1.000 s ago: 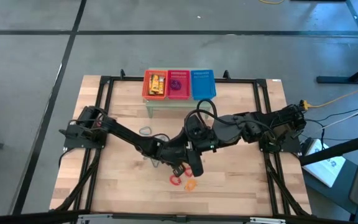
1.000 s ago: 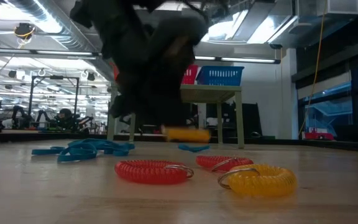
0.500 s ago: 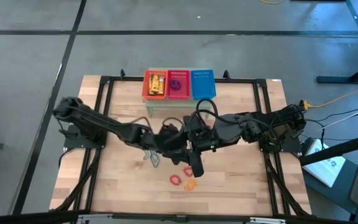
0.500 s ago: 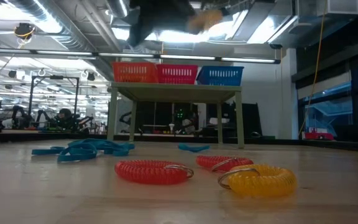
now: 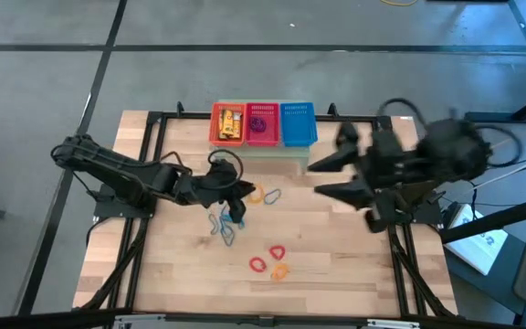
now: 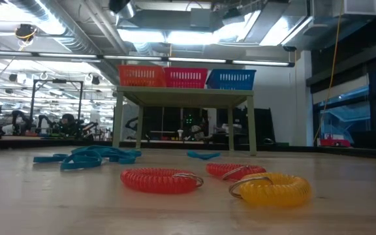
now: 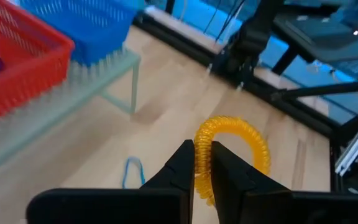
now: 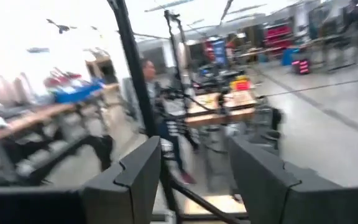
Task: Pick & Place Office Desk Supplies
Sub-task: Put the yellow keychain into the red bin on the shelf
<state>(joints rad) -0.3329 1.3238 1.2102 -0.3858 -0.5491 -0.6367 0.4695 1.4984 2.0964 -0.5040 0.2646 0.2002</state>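
From above, the left claw [image 5: 242,194] holds a yellow coil [image 5: 257,195] aloft near the baskets [image 5: 263,123]; the right claw [image 5: 331,178] is raised, fingers spread, empty. At bench level, red coils [image 6: 160,179] lie loose. The left wrist shows fingers pinching the light, springy coil's wire; clear room ahead.

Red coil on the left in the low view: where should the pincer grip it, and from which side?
The red coil lies flat: come from straight above, one finger inside the loop, pinching its left arc, away from the yellow coil.
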